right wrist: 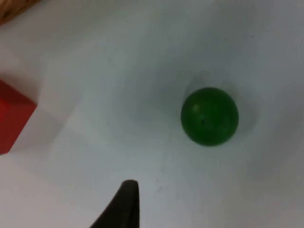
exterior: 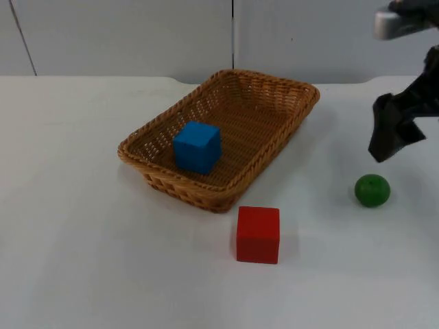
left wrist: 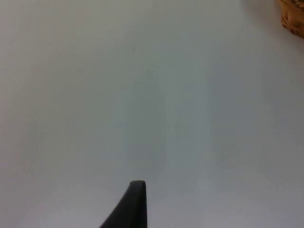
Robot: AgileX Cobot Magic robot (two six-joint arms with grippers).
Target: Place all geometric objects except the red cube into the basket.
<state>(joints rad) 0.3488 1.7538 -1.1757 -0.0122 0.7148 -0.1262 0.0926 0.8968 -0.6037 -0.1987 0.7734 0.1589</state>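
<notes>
A blue cube (exterior: 197,146) lies inside the brown wicker basket (exterior: 274,89) at the table's middle. In front of the basket stands the red cube (exterior: 258,234), which the right wrist view also catches (right wrist: 12,118). A green ball (exterior: 372,190) rests on the table to the right, and it appears too in the right wrist view (right wrist: 209,116). My right gripper (exterior: 396,144) hangs open just above and behind the ball, not touching it. One of its fingertips (right wrist: 124,204) points at the table beside the ball. My left gripper (left wrist: 142,209) waits over bare white table.
The basket's corner (left wrist: 293,16) sits far from the left gripper. White table top (exterior: 82,226) stretches left of the basket and in front of the red cube. The grey partition wall (exterior: 123,34) closes off the back.
</notes>
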